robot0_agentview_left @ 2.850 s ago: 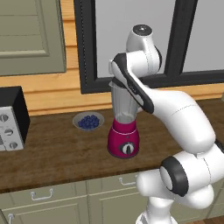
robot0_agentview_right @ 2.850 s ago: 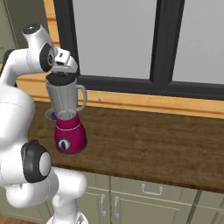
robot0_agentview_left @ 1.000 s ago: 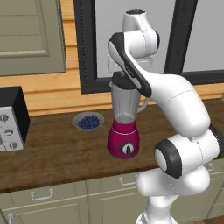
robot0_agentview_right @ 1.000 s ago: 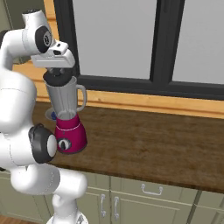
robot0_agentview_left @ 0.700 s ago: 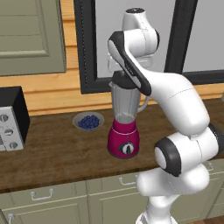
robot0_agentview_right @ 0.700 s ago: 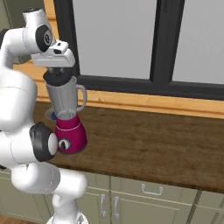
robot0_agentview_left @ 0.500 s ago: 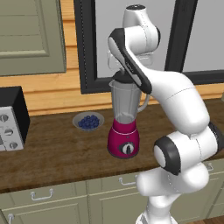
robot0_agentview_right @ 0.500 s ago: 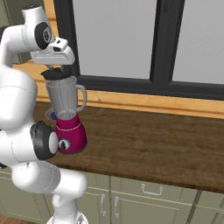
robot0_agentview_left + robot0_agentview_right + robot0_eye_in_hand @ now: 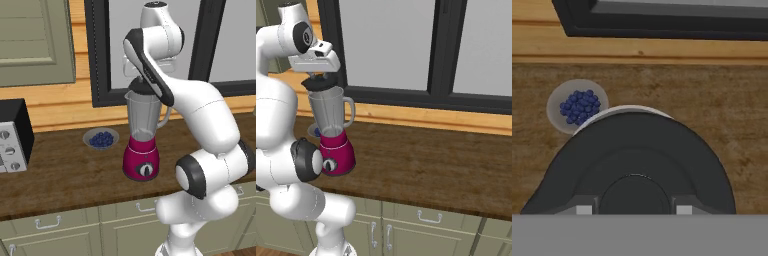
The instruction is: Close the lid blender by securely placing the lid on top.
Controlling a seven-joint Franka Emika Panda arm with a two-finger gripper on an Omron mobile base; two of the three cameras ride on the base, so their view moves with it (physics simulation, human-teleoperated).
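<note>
Our pincer hung directly over the flat round black lid, which was tilted and off-centre just above the magenta-based clear-jar blender. It pinched the lid. Off-centre, the lid could tip off upon release.

Arm: glossy white shell, rounded tubular links, smooth, no visible cables or screws. Joints dark grey to black: a round dark cap on the elbow, another on the same joint in the right base view. Black band along the edge of the link nearest the claw. Circular dark disc with a pale ring on the wrist housing. Hand block boxy, white with grey shading, a small white camera mount above it. Base column white, flaring toward the floor. Gripper fingers small, dark; detail too small to tell.
</note>
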